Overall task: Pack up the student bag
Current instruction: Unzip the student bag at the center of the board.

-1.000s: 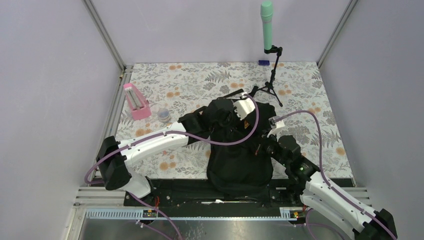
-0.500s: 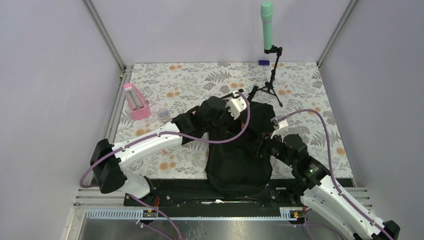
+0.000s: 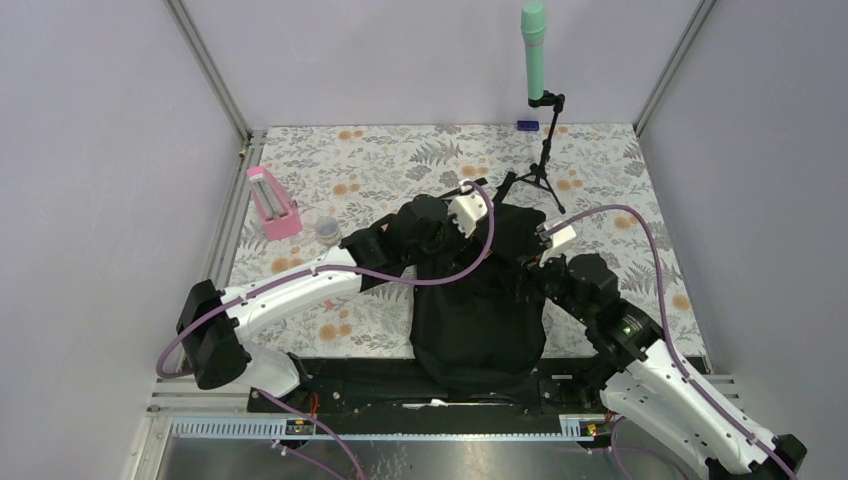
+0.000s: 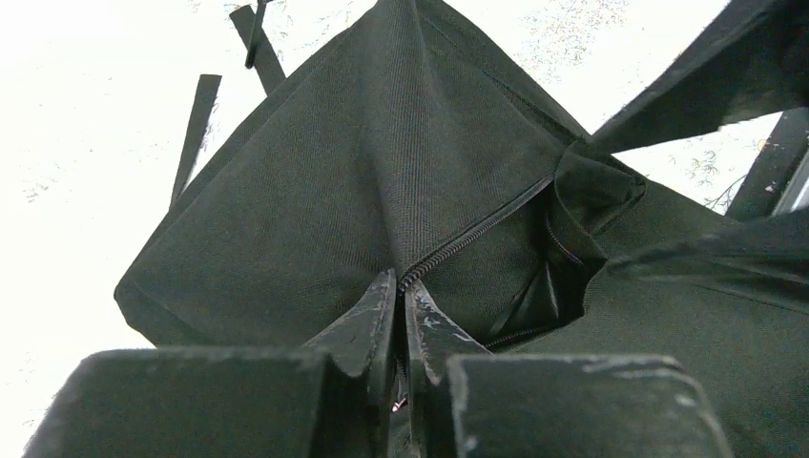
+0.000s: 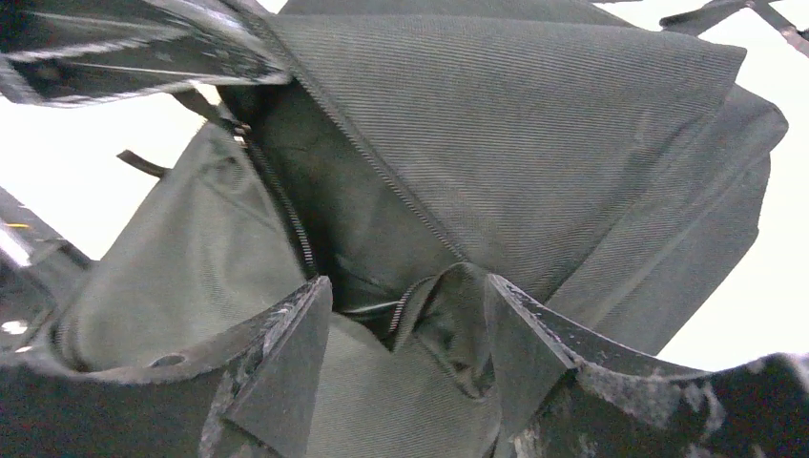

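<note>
The student bag (image 3: 480,320), black fabric, lies in the middle of the floral table with its top end pulled up. My left gripper (image 3: 450,238) is at that raised top. In the left wrist view the left gripper (image 4: 401,284) is shut on the bag's zipper edge, and the bag (image 4: 363,172) hangs taut ahead of it. My right gripper (image 3: 517,285) is at the bag's right side. In the right wrist view the right gripper (image 5: 408,286) is open, its fingers on either side of a fold by the zipper opening of the bag (image 5: 534,124).
A pink wedge-shaped object (image 3: 272,203) and a small clear cup (image 3: 327,230) stand at the left. A green microphone (image 3: 534,45) on a black tripod (image 3: 541,175) stands at the back, with a small blue item (image 3: 527,125) behind it. Walls enclose the table.
My right gripper has opened and moved up along the bag's right side. My left gripper has held the bag's top nearly in place.
</note>
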Available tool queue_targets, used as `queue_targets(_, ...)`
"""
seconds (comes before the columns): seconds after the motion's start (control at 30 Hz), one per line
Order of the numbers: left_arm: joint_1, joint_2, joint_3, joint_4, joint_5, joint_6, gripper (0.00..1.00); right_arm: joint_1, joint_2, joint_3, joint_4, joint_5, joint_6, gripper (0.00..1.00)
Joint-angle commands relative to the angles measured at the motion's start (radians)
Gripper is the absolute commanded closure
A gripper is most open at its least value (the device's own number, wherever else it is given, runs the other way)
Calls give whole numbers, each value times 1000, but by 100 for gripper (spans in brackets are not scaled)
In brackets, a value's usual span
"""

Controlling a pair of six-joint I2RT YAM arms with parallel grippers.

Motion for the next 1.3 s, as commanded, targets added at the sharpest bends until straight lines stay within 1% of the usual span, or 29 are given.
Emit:
queue_targets(0.0, 6, -79, -8, 93, 4, -54, 94, -2, 79, 46, 56, 60, -125, 34)
queue_targets(0.17, 6, -92, -34, 107, 14, -62, 93, -2, 129, 29, 162, 43, -164, 34)
queue_targets(0.37, 6, -85, -41, 103, 18, -62, 93, -1, 234, 45, 215, 88, -212, 35)
queue_targets(0.47, 5, -92, -49, 106, 16, -89, 93, 0, 255, 39, 271, 115, -209, 35)
queue_targets(0.57, 6, -99, -63, 113, 10, -90, 93, 2, 270, 43, 292, 180, -208, 36)
queue_targets(0.63, 6, -102, -68, 114, 5, -90, 93, 2, 276, 46, 301, 223, -207, 39)
queue_targets(0.7, 6, -104, -74, 114, 0, -91, 93, 1, 271, 43, 312, 248, -205, 46)
queue_targets(0.8, 6, -112, -87, 116, -2, -99, 93, 2, 266, 39, 322, 269, -205, 62)
queue_targets(0.87, 6, -119, -94, 121, -2, -108, 93, 2, 269, 38, 320, 268, -206, 70)
queue_targets(0.9, 5, -124, -99, 125, -2, -113, 92, 2, 271, 39, 319, 266, -205, 76)
queue_targets(1.0, 6, -147, -117, 137, 1, -132, 86, 2, 271, 38, 317, 259, -202, 98)
queue_targets(1.03, 6, -157, -125, 139, 2, -138, 84, 1, 268, 38, 316, 257, -201, 100)
queue_targets(1.07, 6, -166, -132, 143, 1, -145, 79, 1, 266, 36, 317, 253, -201, 100)
queue_targets(1.17, 6, -204, -156, 154, -7, -166, 57, 2, 255, 32, 320, 251, -202, 100)
queue_targets(1.27, 6, -243, -180, 153, -20, -191, 41, 2, 252, 31, 320, 251, -202, 100)
